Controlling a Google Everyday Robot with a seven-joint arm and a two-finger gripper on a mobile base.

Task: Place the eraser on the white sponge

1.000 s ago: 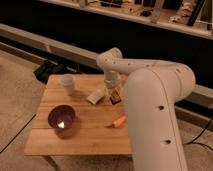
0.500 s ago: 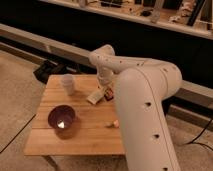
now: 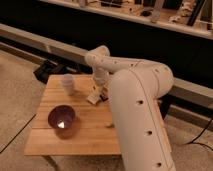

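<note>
Since a moment ago, the big white arm (image 3: 137,115) has swung to the left and now covers more of the right side of the table (image 3: 85,137). The gripper (image 3: 99,91) hangs low over the far middle of the table, right above the white sponge (image 3: 92,98). I count one table, one arm, one clear white cup (image 3: 67,83), one purple bowl (image 3: 61,119), one white sponge and one eraser (image 3: 104,95). The eraser shows only as a small dark bit just beside the sponge on its right, close under the gripper. I cannot tell if it rests on the table or is being held. The gripper's tip is hard to make out, but it is pressed together. The cup stands at the far left. The bowl sits near the front left, well apart from the sponge.
</note>
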